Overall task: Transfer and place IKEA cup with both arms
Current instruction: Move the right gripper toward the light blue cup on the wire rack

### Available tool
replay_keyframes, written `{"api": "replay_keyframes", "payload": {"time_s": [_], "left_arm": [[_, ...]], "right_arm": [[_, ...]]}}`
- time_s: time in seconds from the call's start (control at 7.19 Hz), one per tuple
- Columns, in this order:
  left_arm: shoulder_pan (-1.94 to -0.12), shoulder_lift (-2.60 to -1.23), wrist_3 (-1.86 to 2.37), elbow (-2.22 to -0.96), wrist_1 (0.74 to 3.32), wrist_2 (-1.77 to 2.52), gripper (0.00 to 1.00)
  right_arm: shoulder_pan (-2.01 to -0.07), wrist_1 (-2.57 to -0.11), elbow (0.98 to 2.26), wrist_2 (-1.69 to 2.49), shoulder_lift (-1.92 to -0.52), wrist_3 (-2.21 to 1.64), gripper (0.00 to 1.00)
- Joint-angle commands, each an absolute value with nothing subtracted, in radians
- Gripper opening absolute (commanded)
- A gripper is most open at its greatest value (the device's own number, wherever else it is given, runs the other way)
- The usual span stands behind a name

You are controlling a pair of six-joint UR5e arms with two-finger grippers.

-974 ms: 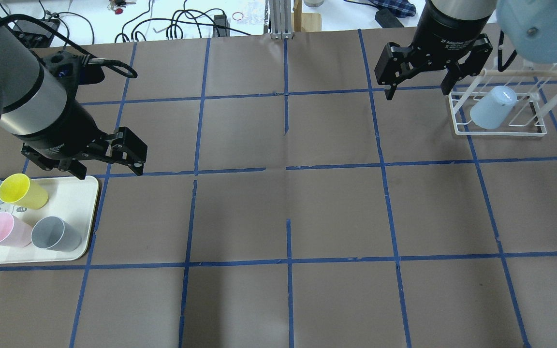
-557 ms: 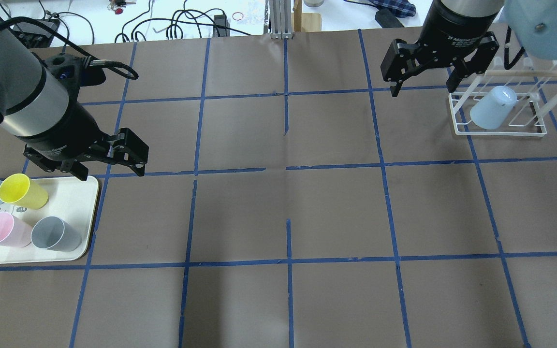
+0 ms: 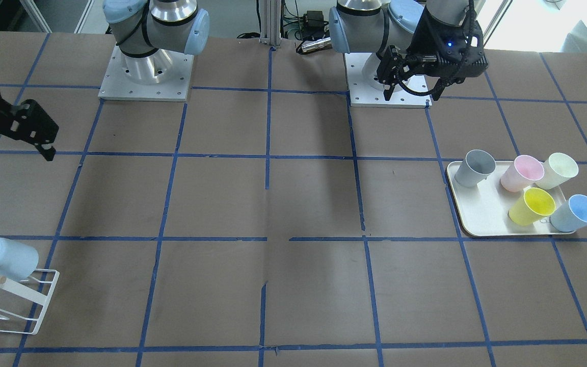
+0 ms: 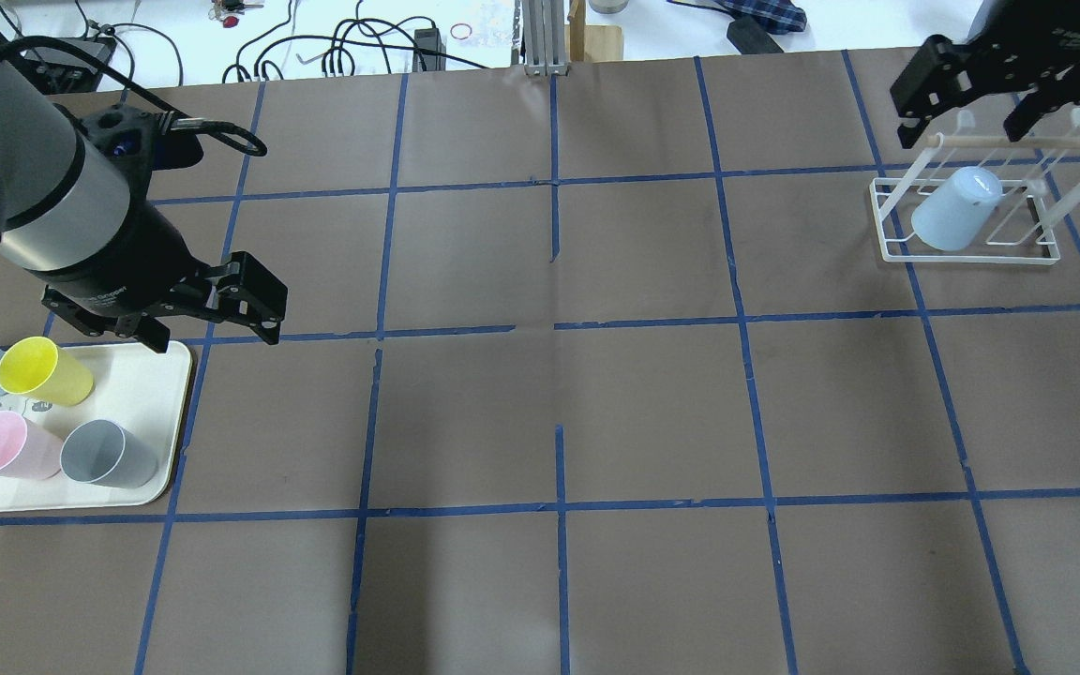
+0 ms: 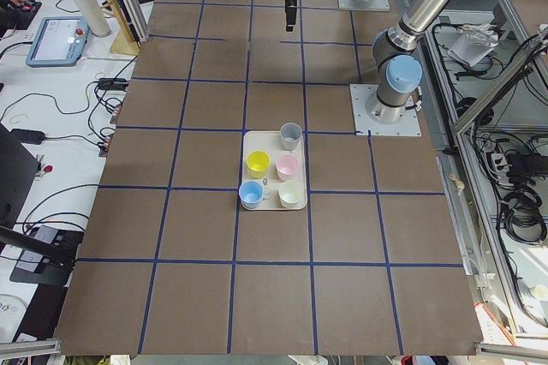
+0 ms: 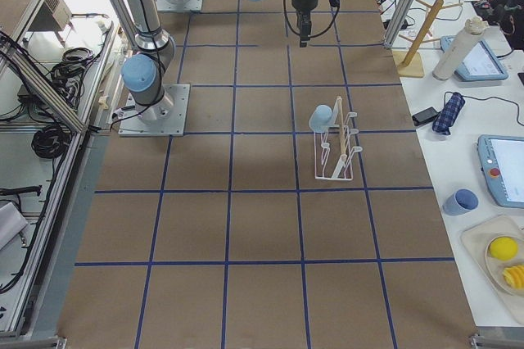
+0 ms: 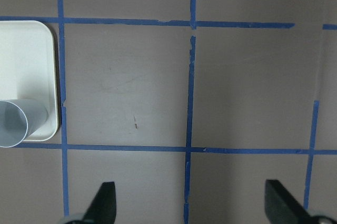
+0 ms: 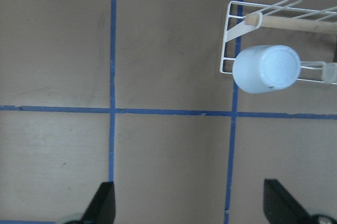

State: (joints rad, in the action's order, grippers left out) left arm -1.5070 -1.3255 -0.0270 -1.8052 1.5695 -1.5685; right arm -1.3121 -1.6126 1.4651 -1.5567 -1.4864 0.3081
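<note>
One pale-blue IKEA cup hangs upside down on a peg of the white wire rack; it also shows in the right wrist view and the front view. A second blue cup stands on the white tray at the left. My right gripper is open and empty, above the rack's far side and apart from the cup. My left gripper is open and empty, above the table beside the tray's far right corner.
The tray also holds a yellow cup, a pink cup, a grey cup and a cream cup. The table is brown paper with blue tape lines. Cables lie beyond its far edge.
My right gripper has moved to the right, from left of the rack to above its far side, still open. The left gripper has hardly moved. The cups have not moved.
</note>
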Motion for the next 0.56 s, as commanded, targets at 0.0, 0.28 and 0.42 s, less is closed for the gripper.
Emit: {"api": "replay_keyframes", "payload": {"time_s": [0.0,0.28,0.42], "left_arm": [[-1.505,-1.324,-0.031,-1.805,1.569,-1.568,1.00],[-1.505,-1.324,-0.031,-1.804,1.569,-1.568,1.00],[-1.505,-1.325,-0.031,-1.804,1.569,-1.569,1.00]], "right_arm": [[-1.215,-1.684,1.473,-1.551,-1.430,0.539,1.00],[-1.197,-1.786,1.494,-1.552,-1.360,0.761,1.00],[-1.172,-1.824,1.523,-1.548,-1.330,0.790,1.00]]}}
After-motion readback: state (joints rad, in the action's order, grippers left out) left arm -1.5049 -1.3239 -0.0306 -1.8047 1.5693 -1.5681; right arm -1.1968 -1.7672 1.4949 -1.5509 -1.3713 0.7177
